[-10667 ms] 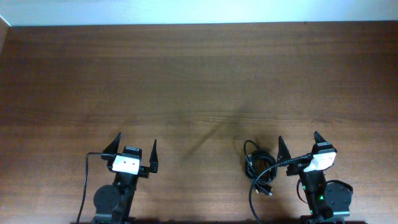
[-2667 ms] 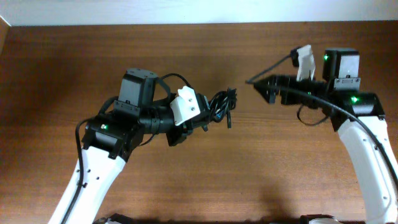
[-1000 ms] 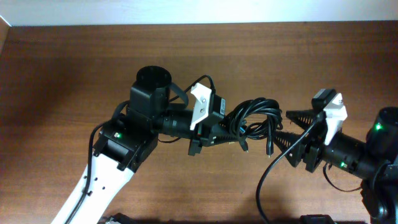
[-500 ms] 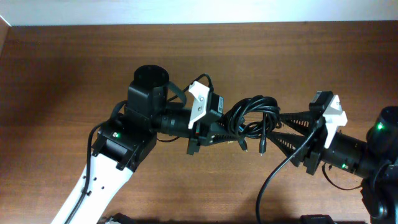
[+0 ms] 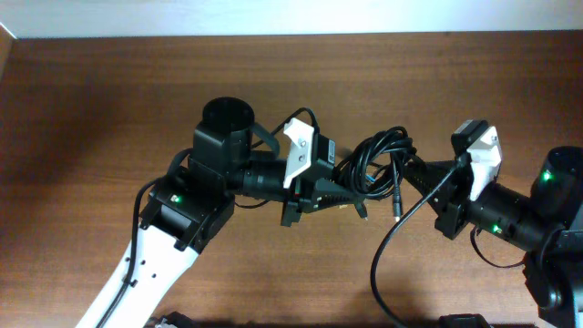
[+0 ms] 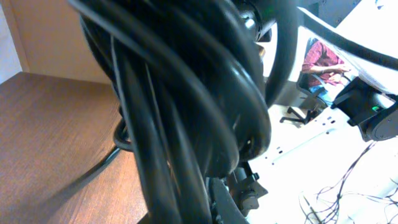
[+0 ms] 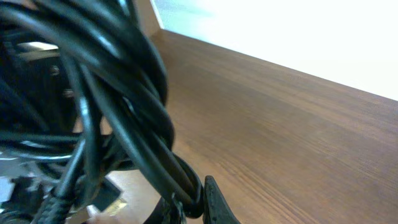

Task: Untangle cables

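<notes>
A tangled bundle of black cables (image 5: 378, 157) hangs above the wooden table (image 5: 273, 91) between my two arms. My left gripper (image 5: 344, 189) is shut on the bundle's left side. My right gripper (image 5: 412, 173) is shut on its right side. Two plug ends (image 5: 396, 212) dangle below the knot. In the left wrist view the cables (image 6: 186, 93) fill the frame and hide most of my left gripper (image 6: 214, 202). In the right wrist view thick loops of the cables (image 7: 124, 81) run down into my right gripper (image 7: 191, 210), and one dark fingertip (image 7: 214, 202) shows beside them.
My right arm's own black lead (image 5: 383, 264) curves down to the table's near edge. A pale wall strip (image 5: 273, 16) borders the far edge of the table. The left arm's white link (image 5: 146, 273) crosses the near left of the table.
My right gripper has closed on the right side of the bundle and moved in slightly. The bundle has lifted high off the table. My left gripper has closed on the bundle too.
</notes>
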